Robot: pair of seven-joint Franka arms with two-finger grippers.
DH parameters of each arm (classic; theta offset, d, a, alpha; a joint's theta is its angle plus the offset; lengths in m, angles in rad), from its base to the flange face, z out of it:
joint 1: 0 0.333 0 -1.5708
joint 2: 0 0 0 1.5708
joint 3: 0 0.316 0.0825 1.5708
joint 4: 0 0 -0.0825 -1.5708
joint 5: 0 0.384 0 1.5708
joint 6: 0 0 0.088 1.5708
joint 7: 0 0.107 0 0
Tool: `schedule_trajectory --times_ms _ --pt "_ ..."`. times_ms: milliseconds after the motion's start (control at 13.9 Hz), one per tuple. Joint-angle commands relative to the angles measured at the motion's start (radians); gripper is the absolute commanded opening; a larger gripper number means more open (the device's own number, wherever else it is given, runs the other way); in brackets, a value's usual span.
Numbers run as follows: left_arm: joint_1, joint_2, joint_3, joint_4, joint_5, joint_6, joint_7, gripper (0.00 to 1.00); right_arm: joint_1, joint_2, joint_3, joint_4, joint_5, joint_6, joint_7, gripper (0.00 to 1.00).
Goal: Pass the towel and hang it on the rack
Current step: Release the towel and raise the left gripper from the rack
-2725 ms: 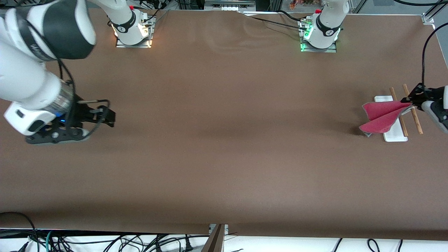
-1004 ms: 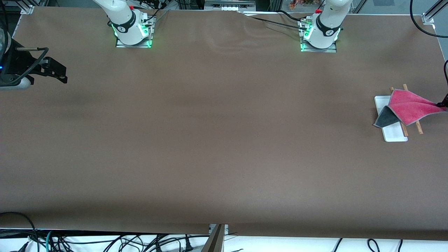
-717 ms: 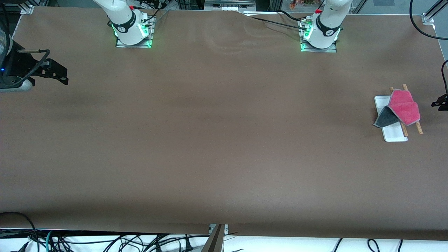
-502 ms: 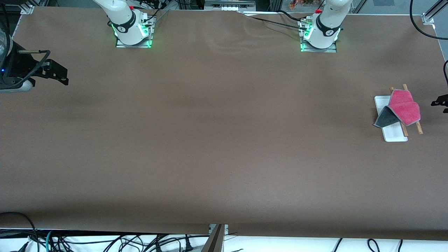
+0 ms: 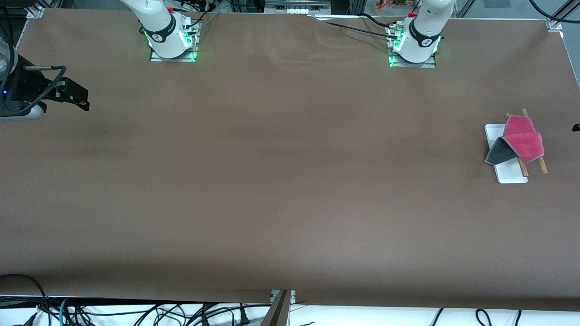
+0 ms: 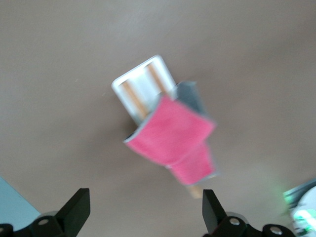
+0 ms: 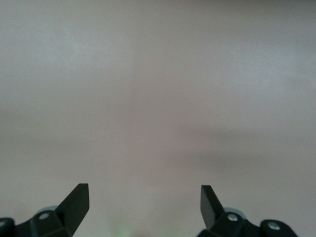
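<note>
A: Table [image 5: 281, 190] nearest the front camera, bare brown cover, nothing on it until the left arm's end.

B: And there?

A: The rack [image 5: 511, 174], white base flat on the table, two thin wooden rods across it. The towel [image 5: 523, 140] lies draped over the rods, pink face up, one grey corner folded over and drooping onto the base toward the middle of the table.

B: Who has it?

A: Nobody. The left wrist view shows the left gripper [image 6: 143, 212] above the towel [image 6: 173, 140] and the rack [image 6: 140, 89], fingers spread wide, nothing between them. In the front view only a dark tip shows at the frame edge.

B: Handling?

A: Judging by the folds: soft, light, limp. It would bunch under a pinch and slide on smooth rods if tugged sideways. Best hold is likely the stitched grey edge at the loose corner, lifting straight up so the light rack doesn't shift.

B: Farther off?

A: The right gripper [image 5: 74, 95], over the table at the right arm's end, waits with fingers apart and empty; its wrist view [image 7: 143, 207] shows only bare table.
</note>
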Motion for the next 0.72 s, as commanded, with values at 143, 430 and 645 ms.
schedule_trajectory --times_ms 143,430,645 --pt "-0.002 -0.081 -0.256 -0.017 -0.069 -0.083 -0.445 1.0 -0.015 0.011 0.018 0.027 -0.005 -0.007 -0.017 1.0" --pt "-0.008 -0.113 -0.456 -0.032 -0.081 -0.065 -0.862 1.0 -0.015 0.011 0.018 0.027 -0.005 -0.008 -0.015 1.0" --pt "-0.318 -0.176 -0.215 -0.029 -0.118 -0.026 -0.946 1.0 -0.015 0.011 0.018 0.027 -0.005 -0.007 -0.015 1.0"
